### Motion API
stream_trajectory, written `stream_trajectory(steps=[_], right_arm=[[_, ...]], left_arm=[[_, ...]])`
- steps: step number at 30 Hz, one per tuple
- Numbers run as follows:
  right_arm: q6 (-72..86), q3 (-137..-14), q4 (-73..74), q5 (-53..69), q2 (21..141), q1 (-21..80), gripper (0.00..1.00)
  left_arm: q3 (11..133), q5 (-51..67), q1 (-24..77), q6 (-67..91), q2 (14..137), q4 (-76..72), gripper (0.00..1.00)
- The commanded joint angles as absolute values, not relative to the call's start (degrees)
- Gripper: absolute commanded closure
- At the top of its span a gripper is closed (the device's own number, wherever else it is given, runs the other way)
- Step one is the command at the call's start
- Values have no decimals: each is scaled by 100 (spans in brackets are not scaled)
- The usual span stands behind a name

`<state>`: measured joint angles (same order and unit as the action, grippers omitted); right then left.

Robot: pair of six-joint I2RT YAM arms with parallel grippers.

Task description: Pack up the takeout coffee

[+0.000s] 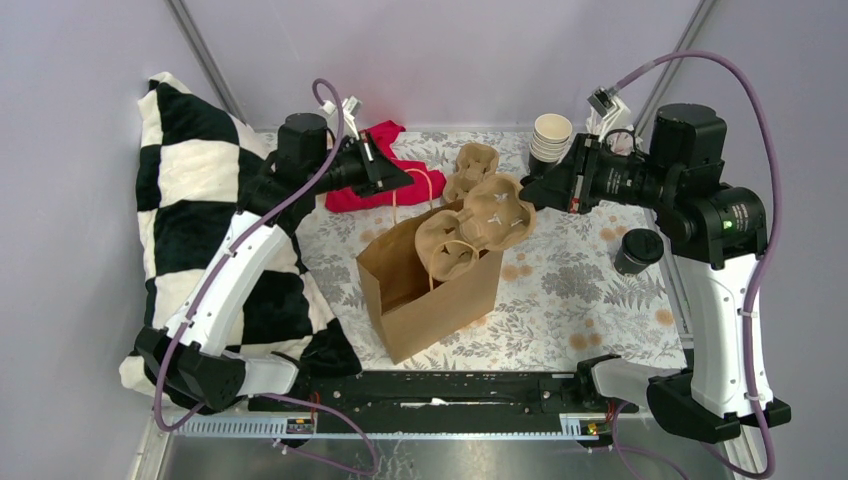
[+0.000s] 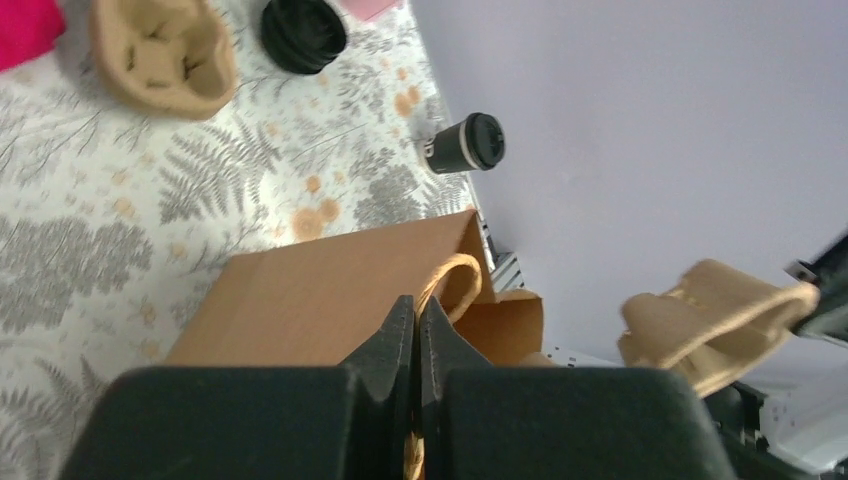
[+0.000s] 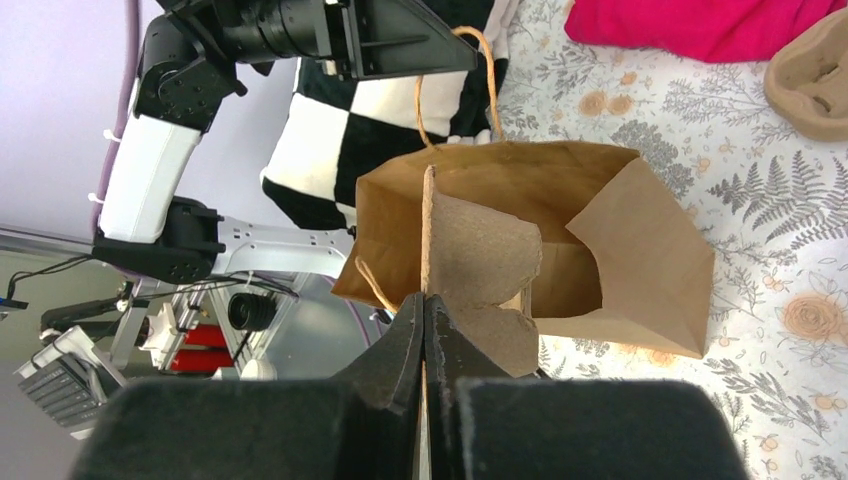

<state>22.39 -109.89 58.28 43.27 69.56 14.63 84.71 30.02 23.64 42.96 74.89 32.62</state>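
The takeout coffee [image 1: 637, 250], a dark cup with a black lid, stands on the table by the right arm, apart from both grippers; the left wrist view shows the coffee [image 2: 468, 143] too. A brown paper bag [image 1: 430, 290] stands open in the middle. My left gripper [image 1: 408, 182] is shut on the bag's twine handle [image 2: 450, 275], holding it up. The right gripper [image 1: 527, 187] is shut on the edge of a pulp cup carrier [image 1: 480, 225], which hangs tilted over the bag's mouth. From the right wrist, the carrier [image 3: 480, 260] hangs above the bag [image 3: 620, 250].
A second pulp carrier [image 1: 472, 165] and a red cloth [image 1: 385, 170] lie behind the bag. A stack of lidless paper cups [image 1: 550, 135] stands at the back right. Black lids [image 2: 303, 33] lie near it. A black-and-white checked pillow [image 1: 190, 200] fills the left side.
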Motion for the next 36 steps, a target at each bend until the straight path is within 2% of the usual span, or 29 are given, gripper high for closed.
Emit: stream_trajectory(steps=[1, 9, 17, 21, 27, 31, 36], right_arm=[[2144, -10833, 5915, 4611, 6856, 1490, 100], [2438, -10785, 5735, 4488, 6893, 1494, 100], [2335, -10785, 6082, 3304, 6685, 1494, 100], [2301, -10717, 5854, 3339, 6588, 1494, 100], [2478, -9463, 4744, 3551, 6132, 1501, 100], [2685, -9045, 4250, 3469, 5976, 1621, 100], [2852, -8706, 3753, 3108, 5974, 2279, 100]], left_arm=[[8687, 3746, 2478, 4396, 7450, 1957, 100], [8667, 3482, 3225, 4745, 7619, 1170, 100], [8246, 3345, 3315, 5141, 7535, 730, 100], [8132, 3417, 3331, 5156, 7537, 730, 100], [7961, 3325, 3331, 5502, 7516, 639, 100], [7817, 3055, 3331, 5852, 7423, 633, 100], [7742, 2923, 3398, 6187, 7374, 426, 100]])
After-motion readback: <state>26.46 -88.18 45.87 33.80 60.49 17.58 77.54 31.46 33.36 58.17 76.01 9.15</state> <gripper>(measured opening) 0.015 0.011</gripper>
